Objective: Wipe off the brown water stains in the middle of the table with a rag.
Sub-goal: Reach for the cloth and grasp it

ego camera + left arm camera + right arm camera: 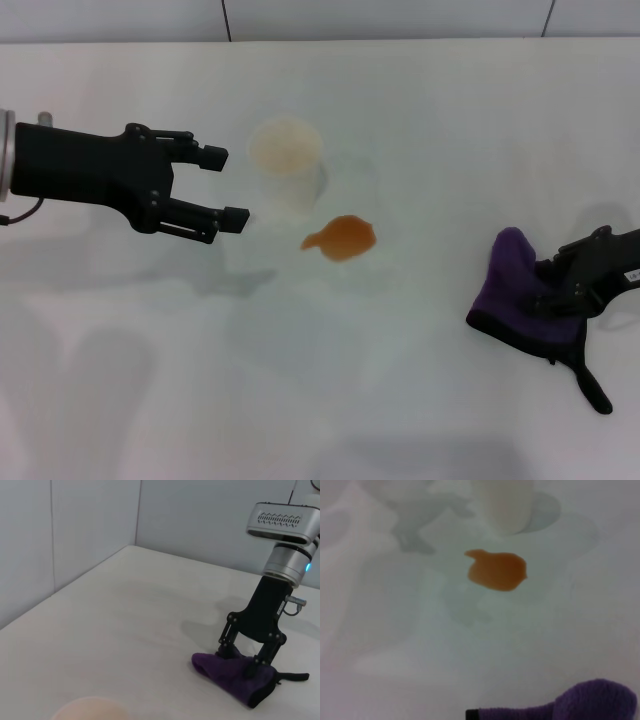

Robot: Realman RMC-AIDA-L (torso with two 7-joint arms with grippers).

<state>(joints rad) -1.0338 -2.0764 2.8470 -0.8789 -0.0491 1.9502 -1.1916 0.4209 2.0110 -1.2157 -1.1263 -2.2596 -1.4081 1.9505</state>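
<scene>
The brown water stain (342,238) is an orange-brown blotch with a short tail in the middle of the white table (330,400). It also shows in the right wrist view (497,571). The purple rag (515,290) with its black strap lies bunched at the right. My right gripper (556,290) is closing on the rag, low at the table. The left wrist view shows that gripper (245,661) with its fingers apart on the rag (227,674). My left gripper (226,185) is open and empty, hovering left of the stain.
A translucent whitish cup (287,160) with beige inside stands just behind and left of the stain, close to my left gripper's fingertips. It also shows in the right wrist view (505,505), and its rim shows in the left wrist view (90,709). A wall runs behind the table.
</scene>
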